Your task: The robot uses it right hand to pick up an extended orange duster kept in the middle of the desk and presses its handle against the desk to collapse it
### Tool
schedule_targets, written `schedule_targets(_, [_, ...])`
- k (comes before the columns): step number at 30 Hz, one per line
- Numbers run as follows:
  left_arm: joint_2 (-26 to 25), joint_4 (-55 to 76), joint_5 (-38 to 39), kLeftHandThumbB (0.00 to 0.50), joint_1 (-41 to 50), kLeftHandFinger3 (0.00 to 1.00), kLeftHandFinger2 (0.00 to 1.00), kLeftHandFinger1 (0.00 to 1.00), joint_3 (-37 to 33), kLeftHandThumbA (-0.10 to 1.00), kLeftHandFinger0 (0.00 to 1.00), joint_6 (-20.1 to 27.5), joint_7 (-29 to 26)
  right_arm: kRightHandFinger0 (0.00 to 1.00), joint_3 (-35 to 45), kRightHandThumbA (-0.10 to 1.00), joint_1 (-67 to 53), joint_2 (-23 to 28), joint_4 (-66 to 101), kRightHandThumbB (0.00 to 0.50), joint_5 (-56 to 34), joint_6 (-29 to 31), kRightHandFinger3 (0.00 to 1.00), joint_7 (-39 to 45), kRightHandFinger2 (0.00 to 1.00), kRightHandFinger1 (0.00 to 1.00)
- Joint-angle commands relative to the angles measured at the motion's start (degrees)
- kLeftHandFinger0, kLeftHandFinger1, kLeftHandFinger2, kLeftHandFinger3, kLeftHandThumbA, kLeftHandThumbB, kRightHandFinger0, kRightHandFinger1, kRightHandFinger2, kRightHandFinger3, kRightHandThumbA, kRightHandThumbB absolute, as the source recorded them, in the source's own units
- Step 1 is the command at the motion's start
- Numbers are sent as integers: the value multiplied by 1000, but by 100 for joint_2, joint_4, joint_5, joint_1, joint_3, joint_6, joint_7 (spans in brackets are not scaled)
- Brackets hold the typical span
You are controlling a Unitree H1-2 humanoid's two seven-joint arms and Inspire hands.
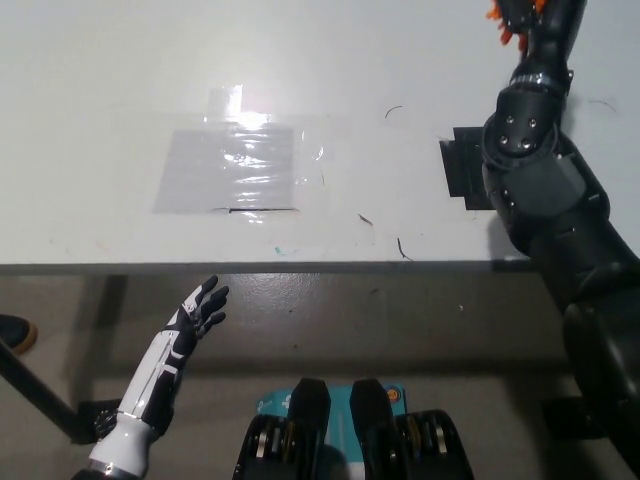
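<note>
Head view, looking steeply down on the white desk (120,80). We see the black right arm (545,190) reaching from the near right toward the far right edge of the scene, where it runs out of view. Its hand is cut off by the top edge, so we cannot tell how its fingers stand. Orange tufts of the duster (503,20) show just beside the wrist at the far right corner; the handle is not visible to us. The white left hand (203,308) rests below the near desk edge at the left, holding nothing, fingers spread. A clear plastic sheet (232,170) lies taped at mid-desk, well apart from the arm.
</note>
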State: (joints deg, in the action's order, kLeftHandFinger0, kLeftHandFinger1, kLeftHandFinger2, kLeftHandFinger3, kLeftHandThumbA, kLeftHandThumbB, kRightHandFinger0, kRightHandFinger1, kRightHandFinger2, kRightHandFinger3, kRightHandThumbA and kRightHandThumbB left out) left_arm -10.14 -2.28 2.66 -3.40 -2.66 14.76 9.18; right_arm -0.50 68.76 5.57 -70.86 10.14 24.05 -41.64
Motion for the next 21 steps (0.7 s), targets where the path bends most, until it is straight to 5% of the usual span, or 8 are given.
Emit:
schedule_targets(1, [-84,72,44,92,-54,1000,1000,1000,22,1000,1000,225,100,0,13,-100,189,-10,32,112,-180,288,457,-56,351,0])
schedule_targets(8, [-86,75,58,98,-38,1000,1000,1000,19,1000,1000,256,107,0,153,-100,-193,-88,-623,118,-392,288,472,409,373,26])
schedule_targets(12, [-114,95,59,90,-56,1000,1000,1000,32,1000,1000,261,112,0,147,-100,-537,23,-1042,132,-391,-121,583,799,500,116])
schedule_targets(16, [-114,97,149,84,-64,1000,1000,1000,33,1000,1000,218,145,0,202,-100,-742,154,-1149,126,-491,-591,580,1155,550,176])
schedule_targets(17, [-115,91,133,94,-60,1000,1000,1000,32,1000,1000,227,137,63,245,-100,-830,208,-1184,137,-542,-789,603,1282,616,265])
schedule_targets(21, [-120,91,112,93,-43,1000,1000,1000,30,1000,1000,239,126,41,321,-100,-973,285,-1224,137,-613,-1100,571,1481,562,253])
